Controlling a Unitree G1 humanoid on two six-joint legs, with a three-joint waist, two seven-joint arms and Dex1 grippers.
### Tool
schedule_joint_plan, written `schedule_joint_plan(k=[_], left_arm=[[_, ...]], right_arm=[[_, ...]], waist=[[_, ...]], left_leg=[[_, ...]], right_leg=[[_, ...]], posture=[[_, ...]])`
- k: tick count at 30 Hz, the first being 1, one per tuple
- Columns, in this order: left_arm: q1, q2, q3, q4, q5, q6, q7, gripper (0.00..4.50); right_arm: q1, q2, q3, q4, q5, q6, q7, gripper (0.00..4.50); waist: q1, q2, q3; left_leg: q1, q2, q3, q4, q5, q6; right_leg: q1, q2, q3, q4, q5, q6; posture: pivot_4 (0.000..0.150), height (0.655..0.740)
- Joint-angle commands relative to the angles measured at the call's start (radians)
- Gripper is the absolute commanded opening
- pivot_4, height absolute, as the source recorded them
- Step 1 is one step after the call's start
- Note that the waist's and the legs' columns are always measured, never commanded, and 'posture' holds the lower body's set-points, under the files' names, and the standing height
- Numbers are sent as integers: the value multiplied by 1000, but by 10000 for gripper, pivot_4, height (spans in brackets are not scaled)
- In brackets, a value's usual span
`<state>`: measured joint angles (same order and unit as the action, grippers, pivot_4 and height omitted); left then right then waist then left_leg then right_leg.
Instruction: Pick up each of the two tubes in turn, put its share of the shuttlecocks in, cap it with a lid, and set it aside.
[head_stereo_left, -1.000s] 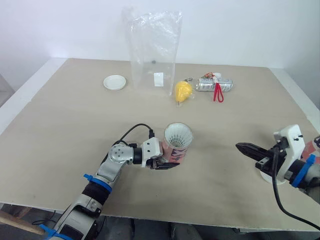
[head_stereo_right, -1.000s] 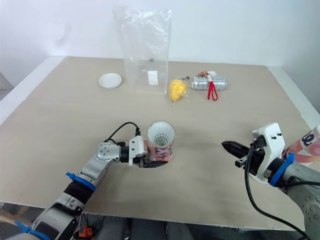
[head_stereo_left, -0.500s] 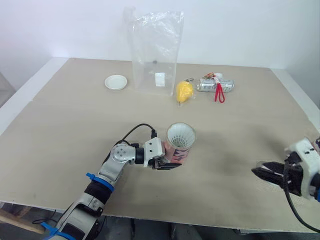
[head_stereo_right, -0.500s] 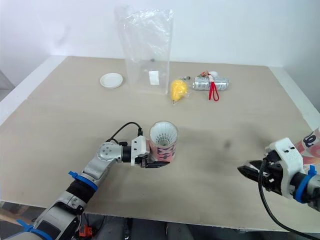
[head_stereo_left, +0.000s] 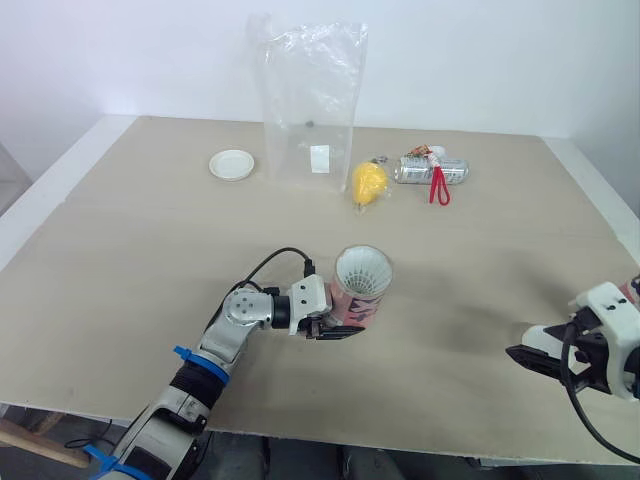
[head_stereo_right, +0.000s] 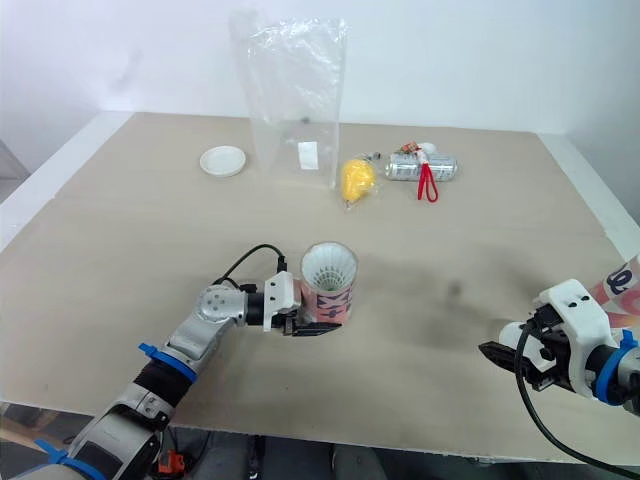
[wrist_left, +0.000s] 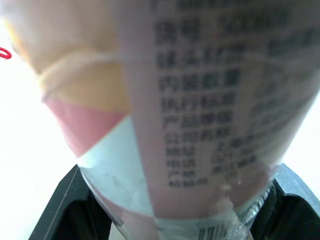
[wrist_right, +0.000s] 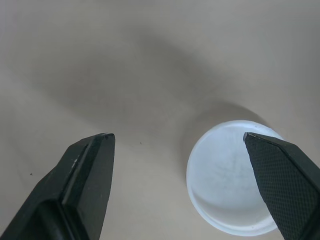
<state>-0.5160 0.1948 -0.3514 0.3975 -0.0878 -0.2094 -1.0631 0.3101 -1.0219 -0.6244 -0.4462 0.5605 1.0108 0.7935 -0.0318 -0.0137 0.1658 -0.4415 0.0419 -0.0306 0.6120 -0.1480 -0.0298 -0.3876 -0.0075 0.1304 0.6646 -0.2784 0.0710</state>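
Midway along the desk's (head_stereo_left: 150, 250) front edge, the left tool (head_stereo_left: 338, 328) clamps the tube (head_stereo_left: 358, 295) of shuttlecocks (head_stereo_left: 361, 270) low down, where it may tip; near the front right corner, the right tool (wrist_right: 177, 136), fingers spread, hovers over a thin lid (wrist_right: 232, 177) that could skid away.

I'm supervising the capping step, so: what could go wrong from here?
The lid lies flat on the table, off-centre below the open right tool; closing might nudge it rather than grip it. The left tool grips the tube low, so pressing a lid on could tip it.
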Motion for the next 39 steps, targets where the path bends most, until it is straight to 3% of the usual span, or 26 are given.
schedule_joint_plan(k=[1, 11, 15, 21, 22, 23, 34, 39], left_arm=[[23, -2, -27, -9, 25, 16, 5, 29282], [33, -3, -38, -30, 24, 37, 2, 29282], [32, -3, -39, -28, 25, 37, 0, 29282], [31, -6, -39, -27, 26, 38, 3, 29282], [32, -6, -38, -28, 26, 38, 4, 29282], [33, -7, -38, -29, 26, 39, 5, 29282], [29, -7, -35, -17, 30, 39, 13, 29282], [10, -16, -24, 17, 29, 30, 23, 29282]], right_arm=[[22, -29, 11, -2, -28, -15, 25, 44051], [46, -54, 53, 37, -85, -58, 78, 44051], [37, -67, 94, 71, -124, -107, 94, 33944], [8, -86, 151, 109, -157, -157, 124, 6277], [4, -88, 159, 117, -164, -167, 127, 2187], [2, -92, 166, 126, -172, -179, 132, 1019], [-72, -135, 187, 142, -182, -270, 223, 1019], [-234, -240, 203, 86, -144, -368, 349, 1019]], waist=[[0, 0, 0], [0, 0, 0], [0, 0, 0], [0, 0, 0], [0, 0, 0], [0, 0, 0], [0, 0, 0], [-1, 1, 0]], left_leg=[[0, 0, 0, 0, 0, 0], [0, 0, 0, 0, 0, 0], [0, 0, 0, 0, 0, 0], [0, 0, 0, 0, 0, 0], [0, 0, 0, 0, 0, 0], [0, 0, 0, 0, 0, 0], [0, 0, 0, 0, 0, 0], [0, 0, 0, 1, 0, 0]], right_leg=[[0, 0, 0, 0, 0, 0], [0, 0, 0, 0, 0, 0], [0, 0, 0, 0, -1, 0], [0, 0, 0, 0, -1, 0], [0, 0, 0, 0, -1, 0], [0, 0, 0, 0, -1, 0], [0, 0, 0, 0, 0, 0], [0, 0, 0, 0, 0, 1]], posture=[[1500, 7400], [1500, 7400], [1500, 7400], [1500, 7400], [1500, 7400], [1500, 7400], [1500, 7400], [1500, 7400]])
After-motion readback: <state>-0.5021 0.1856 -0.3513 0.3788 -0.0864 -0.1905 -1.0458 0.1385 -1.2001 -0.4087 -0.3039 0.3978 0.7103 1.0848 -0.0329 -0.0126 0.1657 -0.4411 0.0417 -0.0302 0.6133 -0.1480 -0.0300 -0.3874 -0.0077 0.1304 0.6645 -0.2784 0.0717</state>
